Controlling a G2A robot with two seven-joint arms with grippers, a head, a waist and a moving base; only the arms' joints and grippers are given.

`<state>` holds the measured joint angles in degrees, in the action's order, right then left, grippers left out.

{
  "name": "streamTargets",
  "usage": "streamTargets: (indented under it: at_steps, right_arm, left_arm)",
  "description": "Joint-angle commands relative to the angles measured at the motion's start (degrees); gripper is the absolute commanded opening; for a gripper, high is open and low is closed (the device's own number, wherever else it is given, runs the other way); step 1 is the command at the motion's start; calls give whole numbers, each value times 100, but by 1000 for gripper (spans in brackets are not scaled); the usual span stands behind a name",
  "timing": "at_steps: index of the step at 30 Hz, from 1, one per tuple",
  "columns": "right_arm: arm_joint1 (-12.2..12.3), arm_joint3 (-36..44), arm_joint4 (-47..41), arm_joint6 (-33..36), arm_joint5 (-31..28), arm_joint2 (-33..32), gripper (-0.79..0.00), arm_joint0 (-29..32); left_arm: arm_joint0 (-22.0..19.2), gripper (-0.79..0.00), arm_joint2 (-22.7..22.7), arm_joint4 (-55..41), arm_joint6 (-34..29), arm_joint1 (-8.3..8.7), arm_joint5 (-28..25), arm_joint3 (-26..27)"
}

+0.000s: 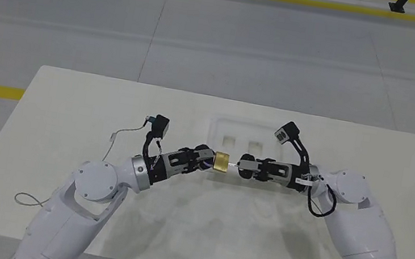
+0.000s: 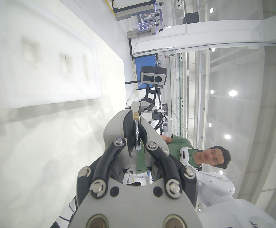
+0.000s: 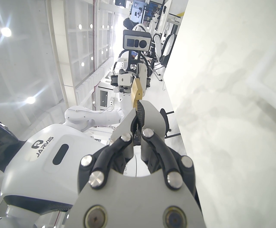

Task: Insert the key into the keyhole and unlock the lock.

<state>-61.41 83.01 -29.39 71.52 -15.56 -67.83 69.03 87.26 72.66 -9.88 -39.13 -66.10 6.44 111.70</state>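
Top view, frame centre: the small brass padlock lies lengthwise left-to-right. The left gripper pinches its shackle end, and the right gripper pinches the metal key at the opposite end.

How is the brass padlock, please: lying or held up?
Held up: brass padlock between left gripper and right gripper, above the white table.

Brass lock between left gripper at nine o'clock and right gripper at three, foam tray at twelve.
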Motion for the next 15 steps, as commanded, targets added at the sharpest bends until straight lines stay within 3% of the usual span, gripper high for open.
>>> streamTargets:
  at_steps: [1,15]
  right_arm:
    - [3,7,2,-19,-1,-2,-785,7]
    - [14,67,-5,-50,-3,29,-785,11]
  left_arm:
    - [0,-785,0,0,0,0,0,0]
    - [0,-785,0,0,0,0,0,0]
